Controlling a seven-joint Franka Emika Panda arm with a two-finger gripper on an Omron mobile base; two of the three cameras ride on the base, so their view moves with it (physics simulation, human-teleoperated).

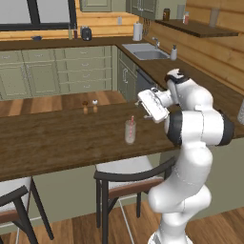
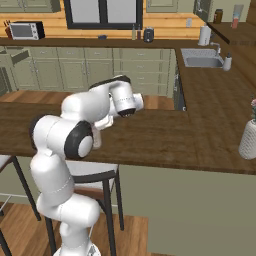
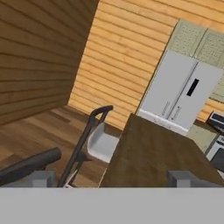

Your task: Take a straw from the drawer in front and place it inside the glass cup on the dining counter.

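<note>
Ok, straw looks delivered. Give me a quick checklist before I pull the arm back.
1. Straw inside the glass cup: ok, it stands in it.
2. Glass cup upright on the dining counter: ok.
3. Gripper open and holding nothing: ok, fingertips stand wide apart.
4. Gripper clear of the cup: ok, the hand sits to its right, apart.
5. Small shakers undisturbed: ok, both upright.
6. Drawer closed again: cannot tell.

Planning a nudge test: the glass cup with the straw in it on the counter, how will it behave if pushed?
The glass cup is narrow and upright, so a high push probably tips it; a low one likely slides it on the smooth counter. The straw leans loose inside and would probably shift.
</note>
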